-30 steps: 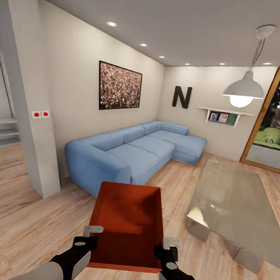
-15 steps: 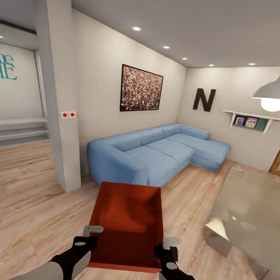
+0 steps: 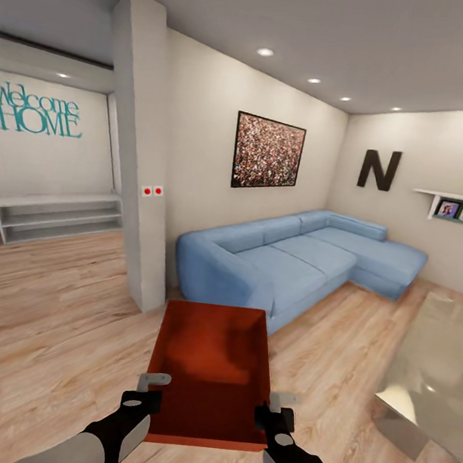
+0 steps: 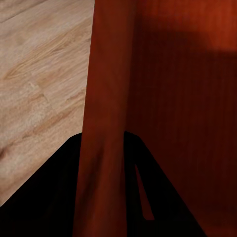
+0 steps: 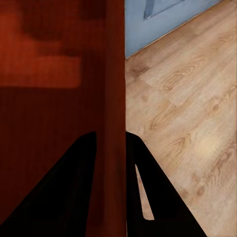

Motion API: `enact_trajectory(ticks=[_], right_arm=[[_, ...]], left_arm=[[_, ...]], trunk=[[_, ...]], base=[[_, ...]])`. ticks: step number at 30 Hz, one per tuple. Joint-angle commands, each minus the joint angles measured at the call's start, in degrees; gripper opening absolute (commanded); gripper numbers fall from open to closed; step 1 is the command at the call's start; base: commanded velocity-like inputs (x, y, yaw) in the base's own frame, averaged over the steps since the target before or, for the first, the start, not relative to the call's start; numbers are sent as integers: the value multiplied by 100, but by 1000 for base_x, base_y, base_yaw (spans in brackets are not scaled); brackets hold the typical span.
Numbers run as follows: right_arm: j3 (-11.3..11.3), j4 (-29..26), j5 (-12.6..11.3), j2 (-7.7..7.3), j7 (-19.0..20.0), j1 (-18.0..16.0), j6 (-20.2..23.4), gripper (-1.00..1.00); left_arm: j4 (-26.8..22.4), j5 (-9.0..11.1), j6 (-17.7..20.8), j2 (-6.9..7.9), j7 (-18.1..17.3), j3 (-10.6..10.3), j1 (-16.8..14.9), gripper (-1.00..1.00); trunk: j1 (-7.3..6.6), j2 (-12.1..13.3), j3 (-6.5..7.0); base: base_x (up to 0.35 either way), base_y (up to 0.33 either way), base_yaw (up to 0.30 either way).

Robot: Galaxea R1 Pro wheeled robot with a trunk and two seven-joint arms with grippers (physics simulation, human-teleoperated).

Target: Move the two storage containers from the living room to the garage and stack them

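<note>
Head view: left pincer point(image 3: 142, 400) and right pincer point(image 3: 273, 416) clamp the storage container point(image 3: 212, 369) near the blue sofa point(image 3: 293, 256).

Quick count of what's in the room: one orange-red storage container point(image 3: 212, 369), and two grippers on it, the left gripper point(image 3: 147, 393) and the right gripper point(image 3: 274, 410). One blue sofa point(image 3: 297, 257), one framed picture point(image 3: 268, 152) on the wall, one big letter N point(image 3: 379, 170). Two little red switches point(image 3: 152, 191) on the pillar. One glass coffee table point(image 3: 432, 366) at the right. One low white shelf unit point(image 3: 57, 215) far left, with one "Welcome HOME" sign point(image 3: 35, 110) above it.
</note>
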Motion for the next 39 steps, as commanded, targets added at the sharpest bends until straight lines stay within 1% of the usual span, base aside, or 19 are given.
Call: enact_trajectory(ticks=[1, 39], right_arm=[[37, 1, -84, -1, 0, -4, -43, -100], [37, 1, -81, 1, 0, -4, -43, -100]], left_arm=[[-4, 29, 15, 110, 48, 59, -6, -100], [-4, 29, 15, 105, 51, 59, -6, -100]], trunk=[[1, -6, -8], [1, -6, -8]], base=[[0, 0, 300], [0, 0, 300]])
